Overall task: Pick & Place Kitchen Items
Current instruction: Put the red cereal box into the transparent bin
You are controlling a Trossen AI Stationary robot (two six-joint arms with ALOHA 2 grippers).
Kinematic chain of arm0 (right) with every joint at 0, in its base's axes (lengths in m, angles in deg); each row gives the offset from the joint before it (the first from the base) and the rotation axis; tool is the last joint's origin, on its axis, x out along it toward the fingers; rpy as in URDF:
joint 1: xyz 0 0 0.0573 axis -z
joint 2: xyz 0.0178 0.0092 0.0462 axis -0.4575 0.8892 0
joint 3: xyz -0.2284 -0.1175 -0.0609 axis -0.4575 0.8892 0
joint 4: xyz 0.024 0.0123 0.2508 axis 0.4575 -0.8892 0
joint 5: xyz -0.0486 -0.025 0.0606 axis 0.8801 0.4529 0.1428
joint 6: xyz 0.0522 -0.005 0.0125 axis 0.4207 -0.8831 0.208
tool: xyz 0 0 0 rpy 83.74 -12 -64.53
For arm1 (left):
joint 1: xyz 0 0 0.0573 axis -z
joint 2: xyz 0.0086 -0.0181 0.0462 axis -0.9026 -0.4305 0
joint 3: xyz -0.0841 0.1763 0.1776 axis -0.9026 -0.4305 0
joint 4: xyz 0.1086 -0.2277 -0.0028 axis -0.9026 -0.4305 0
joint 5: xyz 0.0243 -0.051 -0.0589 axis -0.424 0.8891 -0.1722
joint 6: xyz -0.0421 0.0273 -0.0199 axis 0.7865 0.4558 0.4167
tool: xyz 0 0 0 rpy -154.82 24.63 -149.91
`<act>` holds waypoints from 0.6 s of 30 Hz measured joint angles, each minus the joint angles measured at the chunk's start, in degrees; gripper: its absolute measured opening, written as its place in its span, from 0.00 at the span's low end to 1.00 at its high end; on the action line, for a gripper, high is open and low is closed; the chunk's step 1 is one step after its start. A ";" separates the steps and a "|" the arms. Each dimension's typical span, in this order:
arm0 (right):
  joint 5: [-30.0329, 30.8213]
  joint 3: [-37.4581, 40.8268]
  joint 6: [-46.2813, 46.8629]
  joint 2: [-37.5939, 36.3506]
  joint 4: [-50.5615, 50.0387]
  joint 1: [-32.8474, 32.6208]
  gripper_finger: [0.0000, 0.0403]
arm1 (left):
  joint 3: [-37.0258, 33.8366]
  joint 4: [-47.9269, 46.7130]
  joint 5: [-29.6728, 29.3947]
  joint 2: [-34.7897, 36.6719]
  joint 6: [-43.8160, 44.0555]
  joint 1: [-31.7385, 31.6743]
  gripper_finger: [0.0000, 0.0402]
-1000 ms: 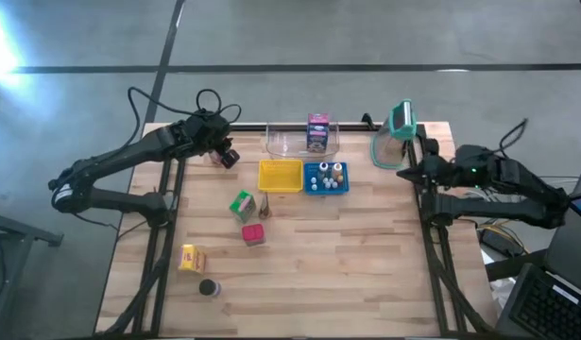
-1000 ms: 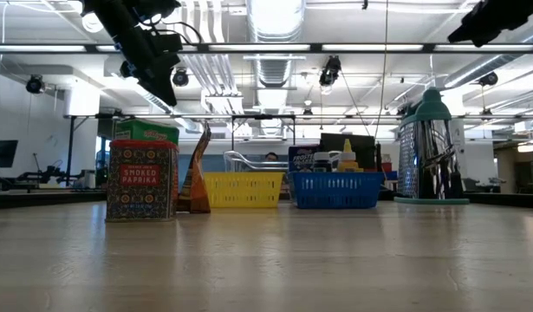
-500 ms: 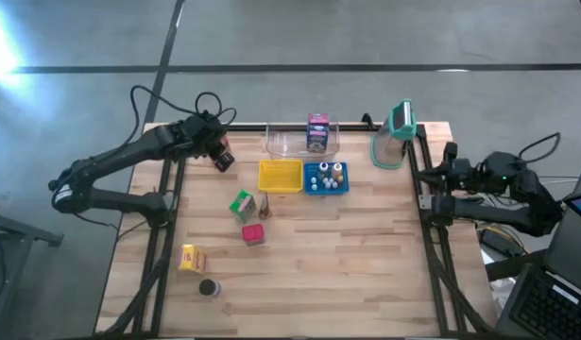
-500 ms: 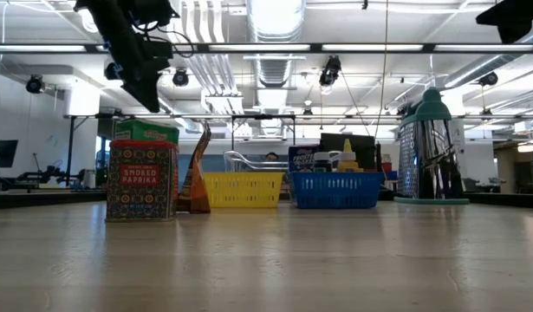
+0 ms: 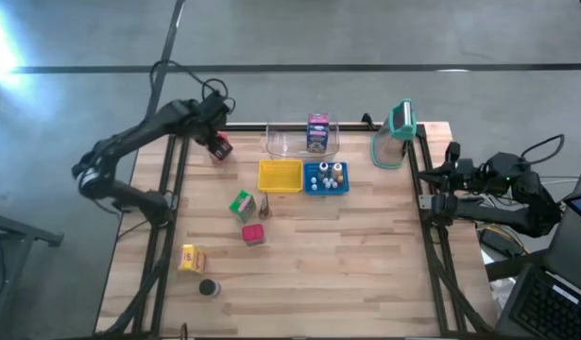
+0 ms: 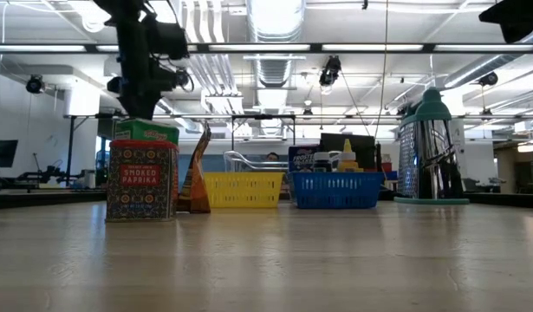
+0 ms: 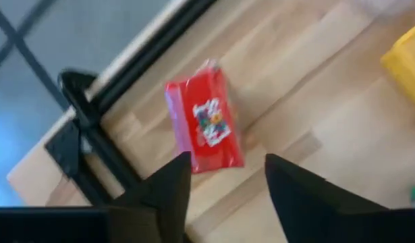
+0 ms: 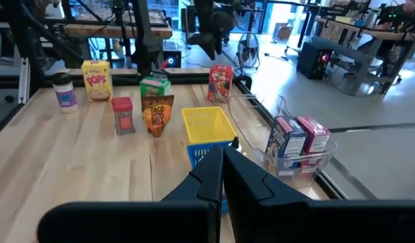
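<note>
My left gripper (image 5: pixel 217 144) (image 7: pixel 224 182) hangs open over the table's far left corner, pointing down. A red carton (image 7: pixel 204 125) (image 5: pixel 217 149) stands upright on the wood just below it and touches neither finger. Other items stand apart: a green carton (image 5: pixel 241 205), a brown packet (image 5: pixel 265 206), a red paprika tin (image 5: pixel 254 234) (image 6: pixel 143 180), a yellow carton (image 5: pixel 191 257) and a dark-lidded jar (image 5: pixel 209 288). My right gripper (image 5: pixel 451 176) (image 8: pixel 220 172) waits shut over the rail along the table's right side.
A yellow basket (image 5: pixel 280 175) and a blue basket (image 5: pixel 326 177) holding small bottles sit side by side near the far edge. Behind them a clear tray (image 5: pixel 288 144) holds a purple carton (image 5: pixel 317 130). A jug with a teal lid (image 5: pixel 396 137) stands at the far right corner.
My left gripper has tipped from a slant to pointing straight down, shifting slightly toward the far edge over the red carton, while its elbow swung inward. My right arm drew back a little toward the right, then stayed still.
</note>
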 joint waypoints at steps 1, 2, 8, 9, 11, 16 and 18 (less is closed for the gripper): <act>0.02 0.00 0.02 0.00 -0.06 0.00 0.02 | 1.16 -1.85 0.02 -1.48 0.00 -0.41 0.50; 0.02 0.00 0.02 0.00 -0.10 0.00 0.02 | 2.21 -3.47 0.02 -2.86 0.00 -0.83 0.53; 0.04 0.00 0.00 -0.04 -0.05 0.00 0.02 | 7.33 -6.26 0.11 -7.94 0.13 -2.11 0.62; 0.04 0.00 0.00 -0.05 -0.05 0.00 0.02 | 7.96 -6.32 0.17 -8.20 0.29 -2.13 0.63; 0.04 0.00 0.00 -0.07 -0.05 0.00 0.02 | 8.95 -6.05 0.24 -8.47 0.99 -2.48 0.66; 0.06 0.00 0.00 -0.07 -0.03 0.00 0.02 | 9.01 -5.75 0.97 -8.53 3.87 -4.13 0.74; 0.06 0.00 0.00 -0.07 -0.05 0.00 0.02 | 8.62 -5.68 2.12 -8.80 5.39 -4.68 0.76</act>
